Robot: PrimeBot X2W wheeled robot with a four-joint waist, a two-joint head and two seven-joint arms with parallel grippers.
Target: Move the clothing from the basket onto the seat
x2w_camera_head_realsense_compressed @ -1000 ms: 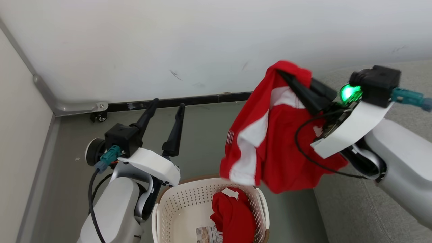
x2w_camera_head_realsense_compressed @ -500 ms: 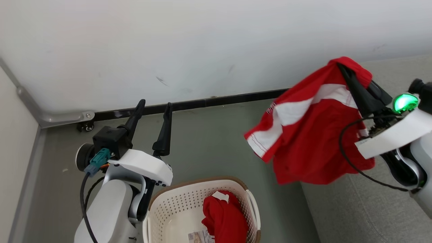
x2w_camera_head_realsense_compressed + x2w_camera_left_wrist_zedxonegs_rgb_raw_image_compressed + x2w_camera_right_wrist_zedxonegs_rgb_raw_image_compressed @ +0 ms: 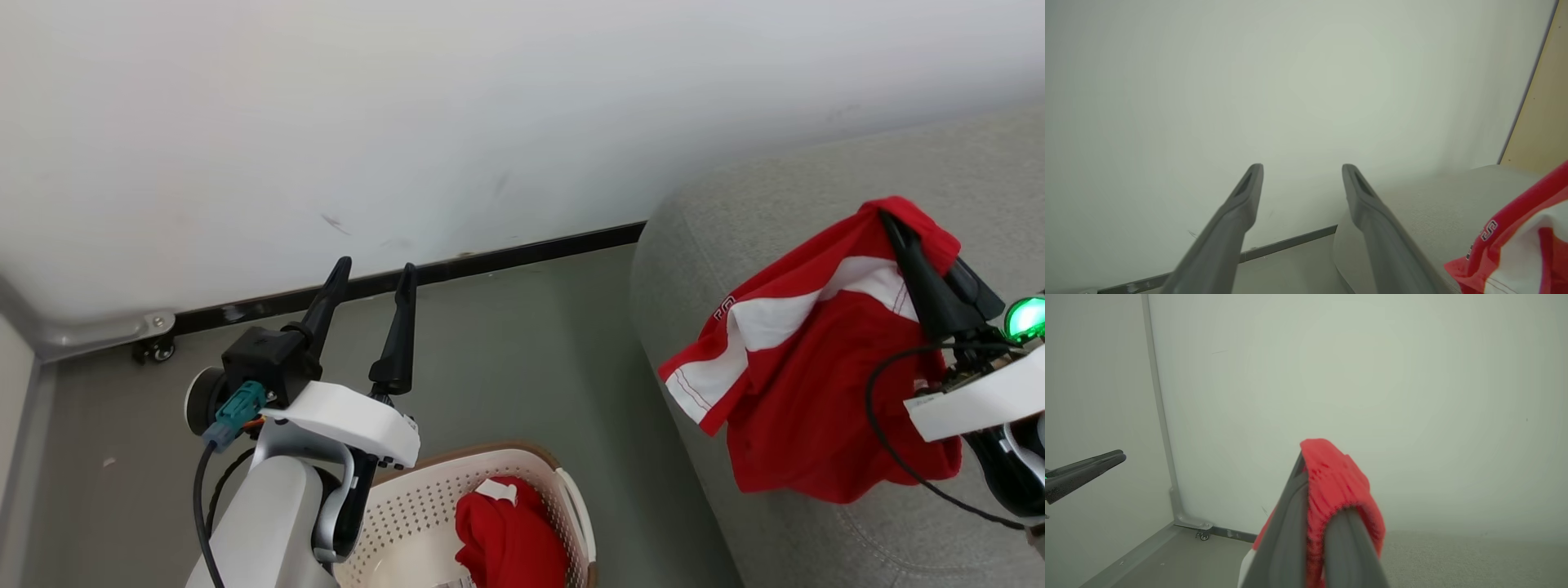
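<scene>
Right gripper (image 3: 890, 222) is out at three o'clock in the head view, fingers pinched tight on a fold of the red garment (image 3: 804, 392). It's hanging free in front of the grey seat (image 3: 735, 204), white stripe showing. Whether the hem touches the cushion, I can't tell. At six o'clock, the basket (image 3: 408, 523) is on the floor with the second garment (image 3: 506, 543) bunched inside, white tag up. The left gripper (image 3: 375, 266) at eight o'clock has its fingers spread wide, holding nothing and pointing at the wall.

This looks like the carry-and-drop, about halfway through the job. The cloth hangs near the seat's rounded nine o'clock edge, so it should go further toward three o'clock first or it may slide to the floor. Then lower it until the fabric pools on the cushion before opening. In the right wrist view the fold wraps over one finger, so a snag looks likely. Opening fully and drawing back along the fingers should clear it.
</scene>
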